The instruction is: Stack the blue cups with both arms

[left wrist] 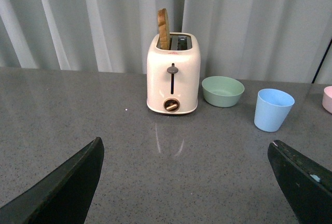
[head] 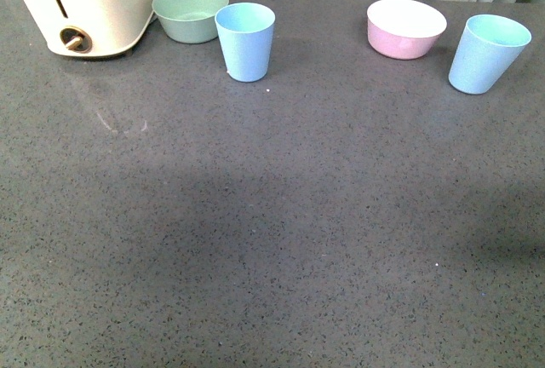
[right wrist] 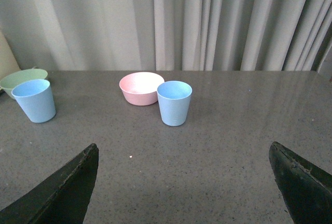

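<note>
Front view shows nothing stacked yet: the two cups stand upright and well apart at the far side of the table (head: 272, 240). The left cup (head: 245, 42) is just beside the green bowl (head: 191, 13), near the toaster (head: 85, 2). The right cup (head: 487, 53) stands near the pink bowl (head: 406, 28), close to the table's right end. Both cups look empty, mouths up, and neither is touched by anything. So the whole job remains, as I judge it: grasp one cup, lift it, carry it over and drop it into the other.

Neither arm appears in the front view, so both seem to be held back on the near side. The left gripper (left wrist: 185, 145) faces the toaster across bare table, jaws spread wide with nothing between them. The left cup sits off toward one finger's side and well ahead. The right gripper (right wrist: 183, 146) is likewise wide open and empty, aimed roughly at the right cup and pink bowl, which are also well ahead. Both wrist views look almost level over the tabletop, which suggests the grippers are low and pointing forward, ready to reach out.
</note>
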Tool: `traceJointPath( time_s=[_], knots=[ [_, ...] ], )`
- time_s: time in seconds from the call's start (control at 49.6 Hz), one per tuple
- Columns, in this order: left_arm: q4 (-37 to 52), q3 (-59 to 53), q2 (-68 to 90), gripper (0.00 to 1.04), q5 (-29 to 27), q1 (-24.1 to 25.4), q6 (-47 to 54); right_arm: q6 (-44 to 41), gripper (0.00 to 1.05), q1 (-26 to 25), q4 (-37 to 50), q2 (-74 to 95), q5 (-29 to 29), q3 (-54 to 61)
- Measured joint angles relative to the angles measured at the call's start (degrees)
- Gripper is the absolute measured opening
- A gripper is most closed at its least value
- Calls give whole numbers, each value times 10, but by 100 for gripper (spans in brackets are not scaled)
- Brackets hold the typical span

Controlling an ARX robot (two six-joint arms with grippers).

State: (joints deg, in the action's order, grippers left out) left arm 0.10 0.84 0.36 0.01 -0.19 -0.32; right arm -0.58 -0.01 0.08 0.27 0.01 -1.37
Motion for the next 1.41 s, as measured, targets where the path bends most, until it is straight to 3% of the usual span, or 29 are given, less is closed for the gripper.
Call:
traceJointPath(
  time_s=[0.624, 0.685, 0.725, 0.927, 1.068, 1.209, 1.41],
  knots=[
    [-17, 6, 10, 96, 5, 2, -7, 0, 96, 0, 0, 0, 0, 0],
    [-180, 83, 121, 96, 35, 4, -60, 0, 96, 0, 0, 0, 0, 0],
    [-221, 118, 190, 96, 35, 3, -72, 0, 96, 0, 0, 0, 0, 0],
    [-56, 262, 511, 96, 17, -22, -72, 0, 96, 0, 0, 0, 0, 0],
    [-6, 351, 664, 96, 2, -49, -73, 0, 96, 0, 0, 0, 0, 0],
    [-3, 468, 819, 96, -26, -81, -82, 0, 96, 0, 0, 0, 0, 0],
    [-65, 670, 1008, 96, -64, -133, -111, 0, 96, 0, 0, 0, 0, 0]
  ],
)
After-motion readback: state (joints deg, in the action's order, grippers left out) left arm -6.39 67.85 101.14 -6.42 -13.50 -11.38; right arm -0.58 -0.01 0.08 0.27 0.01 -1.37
